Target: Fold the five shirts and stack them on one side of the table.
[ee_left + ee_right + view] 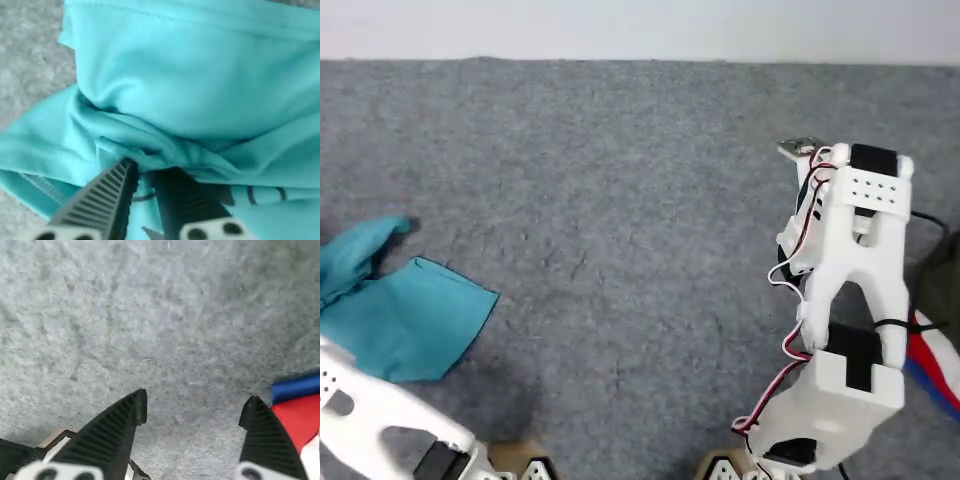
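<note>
A: Teal shirt (pixel 405 315), where on the surface (pixel 620 200)?
B: At the surface's left edge in the high view. It's crumpled, with one sleeve bunched toward the far side.
A: Left tool (pixel 144 169)?
B: Clamped on a raised fold of the teal fabric, jaws nearly together.
A: Right tool (pixel 196 399)?
B: Jaws spread wide over bare grey carpet on the surface's right side. At that right edge lies a red, white and blue cloth (pixel 300 410), just beside one finger.
</note>
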You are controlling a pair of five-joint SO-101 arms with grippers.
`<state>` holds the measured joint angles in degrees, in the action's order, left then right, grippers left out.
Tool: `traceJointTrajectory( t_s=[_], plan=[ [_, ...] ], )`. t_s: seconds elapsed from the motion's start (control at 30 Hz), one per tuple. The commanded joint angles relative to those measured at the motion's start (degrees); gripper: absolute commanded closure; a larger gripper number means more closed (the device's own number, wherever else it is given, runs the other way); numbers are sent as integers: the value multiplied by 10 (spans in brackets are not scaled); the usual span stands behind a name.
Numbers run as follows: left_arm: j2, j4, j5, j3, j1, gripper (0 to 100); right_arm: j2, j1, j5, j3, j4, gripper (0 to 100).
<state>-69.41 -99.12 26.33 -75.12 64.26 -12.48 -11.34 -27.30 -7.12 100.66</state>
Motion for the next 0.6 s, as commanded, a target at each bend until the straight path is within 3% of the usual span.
traceJointTrajectory(
  t_s=[0.0,0.27,0.4,0.57],
  plan=[
    [111,-17,4,69,-19,987,3,-4,0,-2,22,691],
    [415,-16,4,414,-184,987,3,-4,1,76,22,691],
    [594,-16,-7,601,-338,987,4,-6,0,107,22,691],
    [799,-16,-115,728,-585,987,8,-7,0,114,22,691]
  ],
)
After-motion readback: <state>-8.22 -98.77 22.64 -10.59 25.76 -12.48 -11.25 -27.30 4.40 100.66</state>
